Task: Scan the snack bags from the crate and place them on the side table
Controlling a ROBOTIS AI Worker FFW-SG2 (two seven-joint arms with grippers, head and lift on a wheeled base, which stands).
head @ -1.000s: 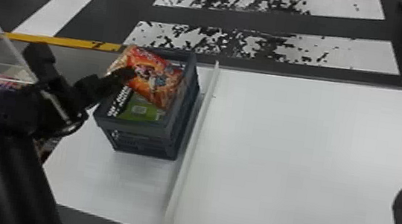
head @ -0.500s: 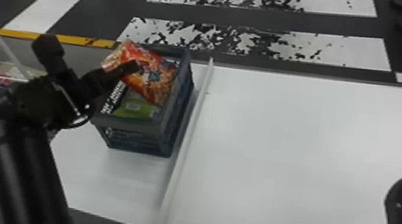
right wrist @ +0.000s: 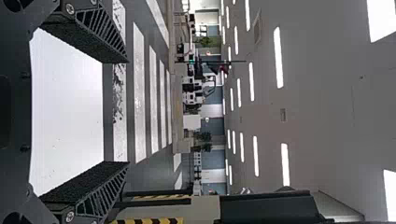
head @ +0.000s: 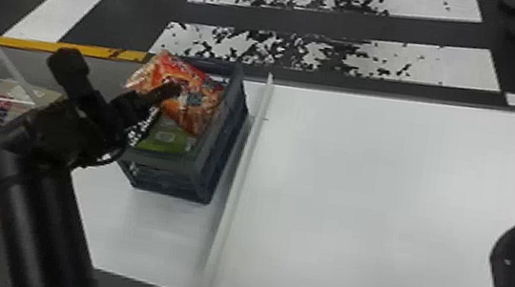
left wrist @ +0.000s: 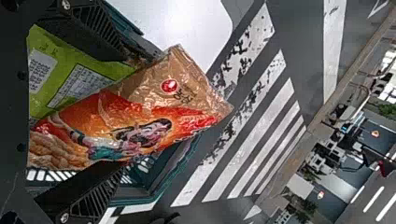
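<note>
Upper left, the crate [head: 221,150] has an orange bag [head: 202,101] and green bag [head: 165,140] to go; left claw [left wrist: 130,112] and right claw [right wrist: 128,112] are open.

White table [head: 388,197], flat top, with a raised white strip [head: 235,195] running from the near edge to the far edge and splitting off a narrower left section from the wide right one. Dark blue crate [head: 200,185] sits upright on the left section, toward the far end, just beside the strip. Floor [head: 431,32] around the table is dark grey, with broad white stripes [head: 460,65] past the far edge, the nearer ones badly scuffed, and a yellow line [head: 44,46] at far left.
</note>
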